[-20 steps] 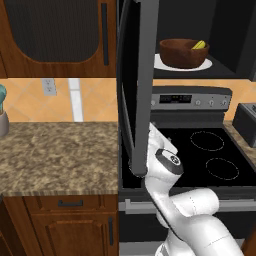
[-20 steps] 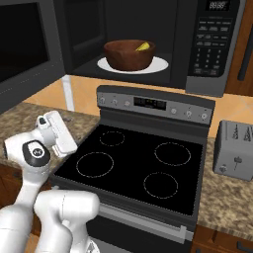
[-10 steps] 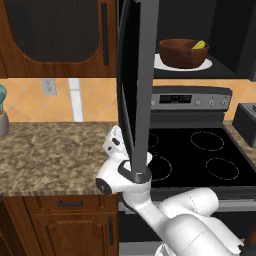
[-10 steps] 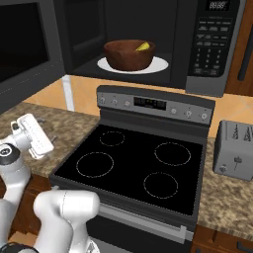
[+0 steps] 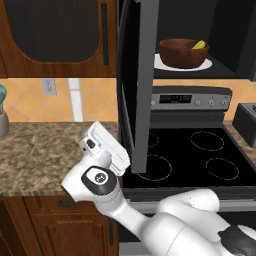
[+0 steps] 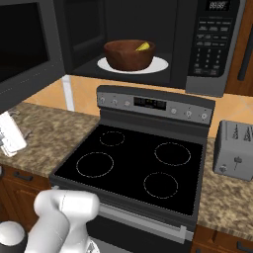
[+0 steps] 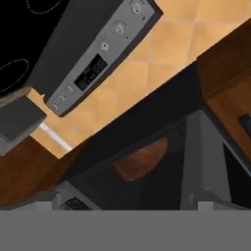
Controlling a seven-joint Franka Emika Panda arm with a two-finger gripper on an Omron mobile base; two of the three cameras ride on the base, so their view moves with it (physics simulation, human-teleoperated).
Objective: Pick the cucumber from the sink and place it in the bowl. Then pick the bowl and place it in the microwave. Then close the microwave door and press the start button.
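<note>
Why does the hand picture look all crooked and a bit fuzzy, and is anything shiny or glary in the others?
Hand view: rolled with the hand, so the stove panel runs diagonally and the bowl hangs upside down, soft-edged. Left base view: even flat light, no glare; the microwave door is a dark slab. Right base view: crisp, evenly lit, with the cucumber bright inside the bowl and the white plate plain.

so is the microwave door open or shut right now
Open. The microwave door stands swung out edge-on over the stove, and the bowl on the white plate shows uncovered inside the cavity.
</note>
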